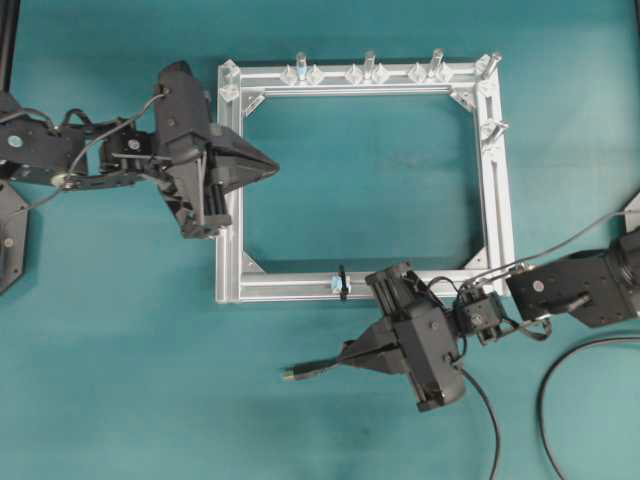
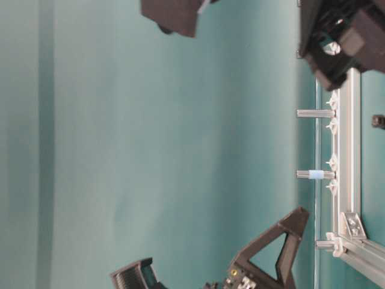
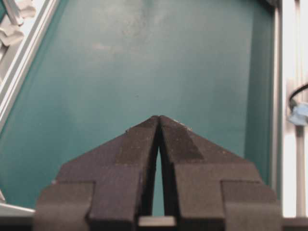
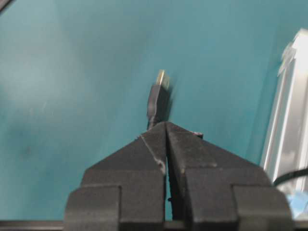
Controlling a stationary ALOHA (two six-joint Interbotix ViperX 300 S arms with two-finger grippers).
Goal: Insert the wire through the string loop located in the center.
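Gripping the wire (image 1: 312, 369) outside the frame (image 1: 497, 190), right tool (image 1: 347, 360) near string loop (image 1: 342, 282), left tool (image 1: 270, 165) clenched empty.

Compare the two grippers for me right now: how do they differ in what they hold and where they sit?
The right gripper is shut on the wire, its plug tip sticking out past the fingertips; the left gripper is shut on nothing. The right gripper sits outside the aluminium frame, below its near bar and close to the string loop; the left gripper points into the frame's open middle. Both have black fingers, tips together.
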